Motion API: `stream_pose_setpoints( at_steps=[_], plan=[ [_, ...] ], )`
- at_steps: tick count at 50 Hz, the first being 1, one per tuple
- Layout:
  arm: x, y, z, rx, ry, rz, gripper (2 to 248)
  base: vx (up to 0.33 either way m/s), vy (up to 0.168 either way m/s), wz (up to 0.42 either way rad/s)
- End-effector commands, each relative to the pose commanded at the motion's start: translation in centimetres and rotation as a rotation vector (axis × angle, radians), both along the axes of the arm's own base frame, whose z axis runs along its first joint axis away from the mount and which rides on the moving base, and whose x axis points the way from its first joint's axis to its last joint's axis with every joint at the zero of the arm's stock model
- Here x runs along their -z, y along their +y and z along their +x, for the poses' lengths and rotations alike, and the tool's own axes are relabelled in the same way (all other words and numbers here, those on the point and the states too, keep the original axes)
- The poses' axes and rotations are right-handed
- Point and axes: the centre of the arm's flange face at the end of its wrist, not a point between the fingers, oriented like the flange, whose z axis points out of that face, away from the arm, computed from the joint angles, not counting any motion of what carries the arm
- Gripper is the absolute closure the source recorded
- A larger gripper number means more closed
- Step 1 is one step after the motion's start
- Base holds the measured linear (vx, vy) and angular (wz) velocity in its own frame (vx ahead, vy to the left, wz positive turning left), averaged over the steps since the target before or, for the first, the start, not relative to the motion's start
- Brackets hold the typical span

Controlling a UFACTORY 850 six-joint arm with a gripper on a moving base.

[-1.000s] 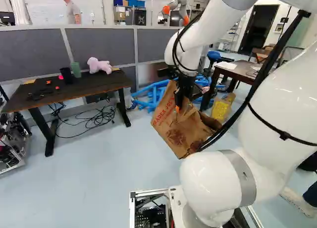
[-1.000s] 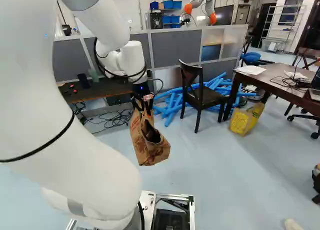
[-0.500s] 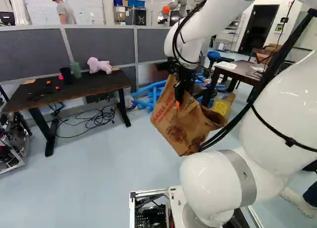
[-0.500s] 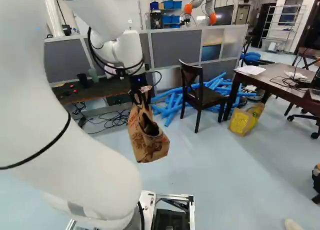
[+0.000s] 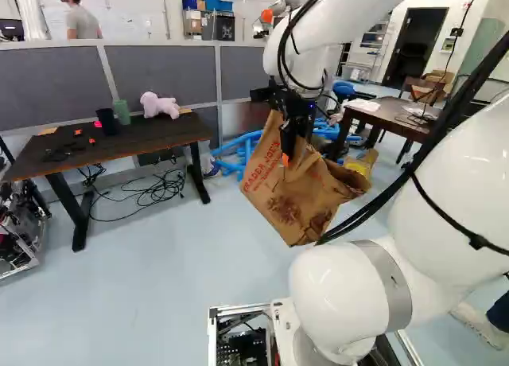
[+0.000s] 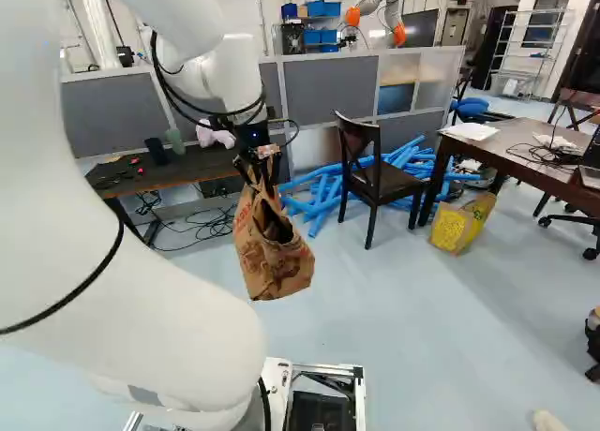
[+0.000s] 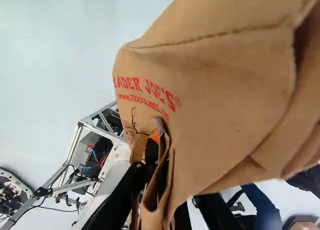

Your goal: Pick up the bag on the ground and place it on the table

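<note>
- Found black two-finger gripper with orange pads (image 6: 260,180) clamped on paper near the mouth of brown paper bag with red print (image 5: 286,207); inspected at close range from the wrist, with a fold running between both fingers.
- Located bag in mid-air ahead of the base, clear of the pale blue floor (image 5: 151,294), hanging tilted with mouth gaping to the right.
- Noted at left, toward the far side, black-topped table with wooden edge (image 5: 119,147); judged the likelier target. Cannot rule out brown wooden table (image 6: 506,139), far right.
- Assessed as mid-transfer: lifted, not placed. Requires more height, then a swing left over the tabletop.
- Could catch the table's edge during the swing, owing to bag depth below the fingers and apparently insufficient height.
- Could sweep pink plush toy (image 5: 160,105), tall green cup (image 5: 122,112) or black cup (image 5: 106,121) off the tabletop, if lowered toward the far edge.
- Could slip or tear at the grip, being thin, creased paper held in one small area; could spill through the open mouth. Cannot see any contents.
- Could misjudge release height, with bag filling much of the wrist camera's sight.
- Recorded pose of glossy white arm (image 5: 374,294): raised high from the base joint, reaching forward, then bent down at the wrist, with fingers aimed mainly at the floor.
</note>
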Motion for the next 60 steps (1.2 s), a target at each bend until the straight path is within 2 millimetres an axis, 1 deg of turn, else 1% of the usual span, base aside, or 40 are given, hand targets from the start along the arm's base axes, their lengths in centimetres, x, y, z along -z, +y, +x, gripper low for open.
stream_pose_setpoints(
  at_steps=[35,60],
  plan=[
    [-5.4,1.0,-0.5,0.004,-0.033,0.042,227,0.0,0.0,0.0],
    [-9.1,1.1,-0.8,-0.002,-0.048,0.044,227,0.0,0.0,0.0]
  ],
)
